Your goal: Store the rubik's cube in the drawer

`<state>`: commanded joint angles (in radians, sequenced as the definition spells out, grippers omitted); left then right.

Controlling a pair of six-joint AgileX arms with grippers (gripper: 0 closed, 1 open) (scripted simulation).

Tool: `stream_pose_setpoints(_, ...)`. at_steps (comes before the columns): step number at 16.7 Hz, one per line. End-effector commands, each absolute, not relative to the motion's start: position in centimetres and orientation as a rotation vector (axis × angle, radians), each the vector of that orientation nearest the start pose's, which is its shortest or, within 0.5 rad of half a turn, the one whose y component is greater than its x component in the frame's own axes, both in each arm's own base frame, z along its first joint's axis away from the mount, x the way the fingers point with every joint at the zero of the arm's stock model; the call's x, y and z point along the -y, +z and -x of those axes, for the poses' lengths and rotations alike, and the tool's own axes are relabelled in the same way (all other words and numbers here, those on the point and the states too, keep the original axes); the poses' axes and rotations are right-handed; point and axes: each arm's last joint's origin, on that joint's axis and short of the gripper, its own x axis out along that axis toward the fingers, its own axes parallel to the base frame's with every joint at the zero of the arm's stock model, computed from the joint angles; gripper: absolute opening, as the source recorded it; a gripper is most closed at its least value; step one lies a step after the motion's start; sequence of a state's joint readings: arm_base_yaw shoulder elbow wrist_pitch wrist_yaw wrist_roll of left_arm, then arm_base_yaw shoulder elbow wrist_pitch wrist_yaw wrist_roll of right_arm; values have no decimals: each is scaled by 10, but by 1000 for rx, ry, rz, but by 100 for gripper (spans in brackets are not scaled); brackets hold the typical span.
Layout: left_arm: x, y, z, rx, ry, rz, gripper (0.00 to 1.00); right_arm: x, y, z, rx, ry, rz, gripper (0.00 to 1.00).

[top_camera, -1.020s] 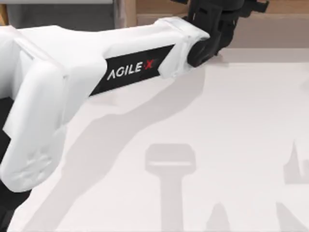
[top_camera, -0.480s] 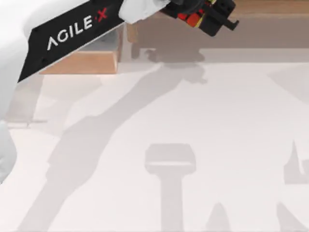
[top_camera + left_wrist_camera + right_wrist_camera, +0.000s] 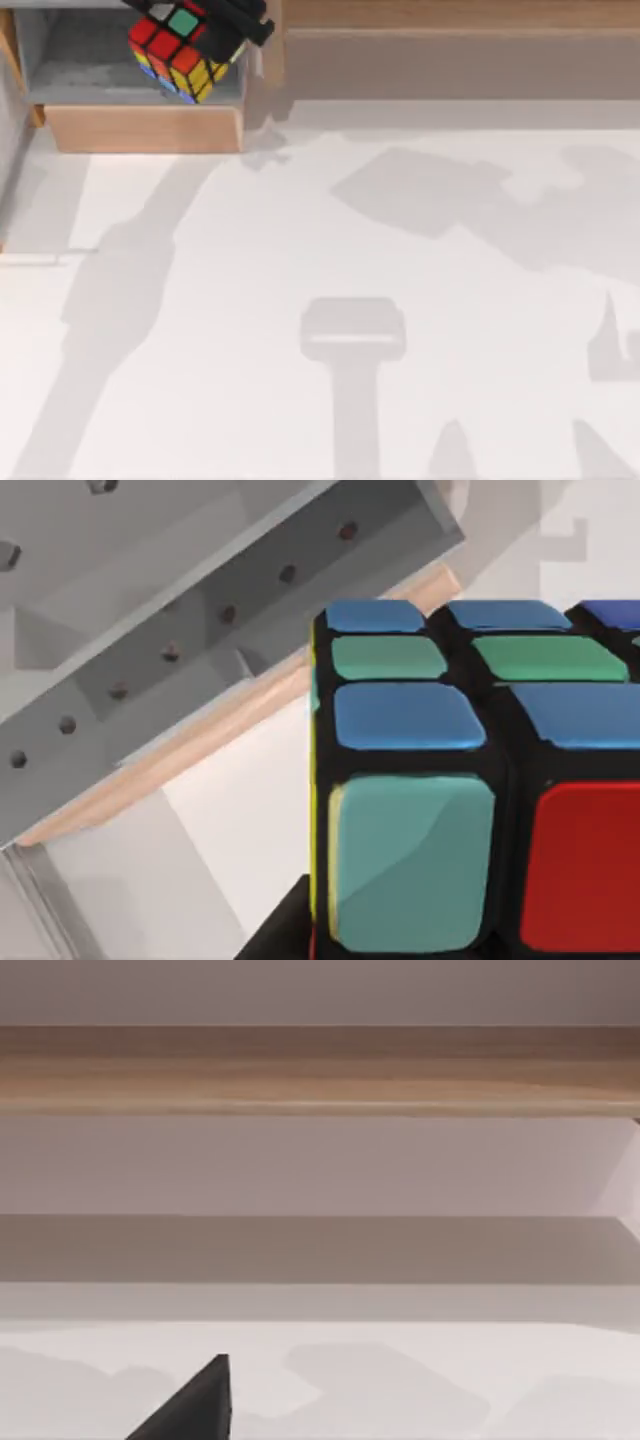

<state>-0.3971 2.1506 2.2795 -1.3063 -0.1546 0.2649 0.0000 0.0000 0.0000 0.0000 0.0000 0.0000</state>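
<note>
The rubik's cube (image 3: 176, 52) hangs tilted over the grey inside of the open drawer (image 3: 140, 128) at the table's far left corner. My left gripper (image 3: 205, 28) is shut on it, its black fingers (image 3: 243, 20) reaching in from the top edge of the top view. Close up in the left wrist view, the cube (image 3: 470, 780) shows blue, green and red stickers, with the drawer's grey wall (image 3: 200, 630) and light wood edge behind it. A dark part of my right gripper (image 3: 195, 1408) shows low over the table, facing the shelf ledge.
A long light-wood shelf ledge (image 3: 450, 15) runs along the back of the table, right of the drawer, and the same ledge (image 3: 320, 1070) shows in the right wrist view. Arm shadows lie across the white tabletop (image 3: 320, 250).
My left arm has swung left, carrying the cube from the top middle over the ledge to above the open drawer. Its white links have left the top view.
</note>
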Motion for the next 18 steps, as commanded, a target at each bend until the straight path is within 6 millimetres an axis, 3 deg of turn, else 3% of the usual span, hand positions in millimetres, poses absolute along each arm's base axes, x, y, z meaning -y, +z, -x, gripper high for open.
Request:
stream_pose_setpoints(6, 3, 318, -450, -1331, -149, -335, 0, 1, 160, -106, 0, 0, 0, 100)
stream_pose_setpoints(9, -71, 301, -459, -1380, -52, -217, 0, 1, 160, -106, 0, 0, 0, 100)
stream_pose_setpoints(11, -111, 280, -464, -1415, -12, -149, 0, 1, 160, -106, 0, 0, 0, 100)
stream_pose_setpoints(14, -152, 238, -471, -1477, 6, -67, 0, 1, 160, -106, 0, 0, 0, 100)
stream_pose_setpoints(18, -171, 193, -477, -1558, -18, -11, 0, 1, 160, -106, 0, 0, 0, 100)
